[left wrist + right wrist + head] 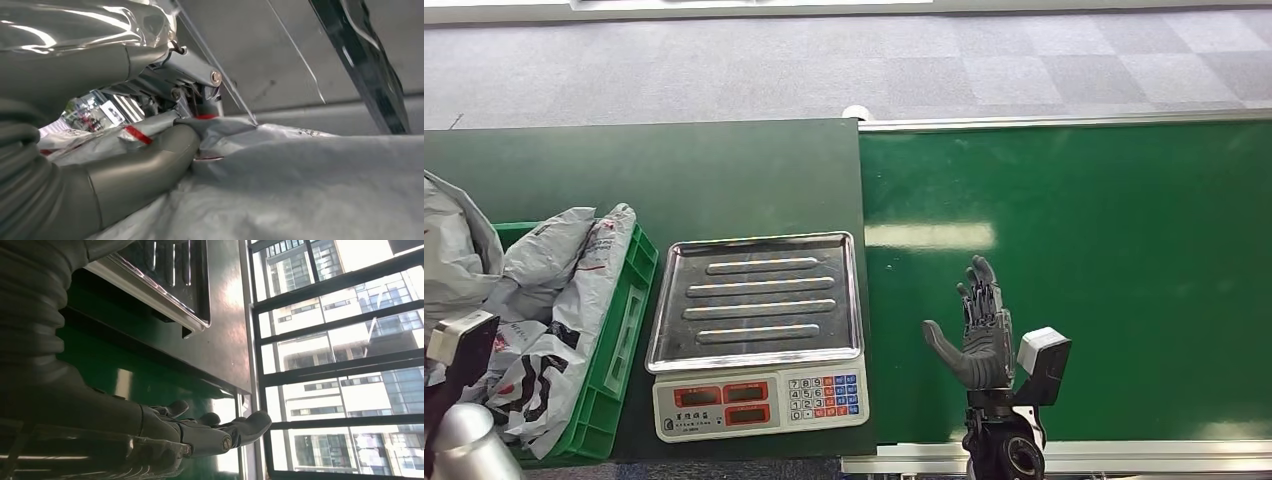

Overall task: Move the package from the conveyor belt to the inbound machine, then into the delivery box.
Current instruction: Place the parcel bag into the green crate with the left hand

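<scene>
1. Right hand (984,335): raised over the glossy green conveyor belt (1104,270), fingers spread and upright, thumb apart; released, grasping nothing; no package lies on the visible stretch of belt.
2. Left hand (145,160): seen in the left wrist view, thick grey thumb pressed against a crinkled grey plastic mailer package (300,180); whether the fingers close on it cannot be told.
3. Grey mailer packages (554,300): heaped in the green plastic delivery crate (629,310) at the table's left, spilling above its rim; the task's thing appears already there.
4. Inbound machine, a white electronic scale with ribbed steel tray (759,300): bare, between crate and belt.
5. Risk, as judged: the heap stands high, so a package may slide over the crate wall if the left hand snags its film on withdrawal; the right hand's sweep could clip the scale's edge.
6. Views compared: the head view gives the layout and right-hand pose; the left wrist view alone shows thumb-to-package contact; the right wrist view shows the tray's edge (165,295) and windows beyond.
</scene>
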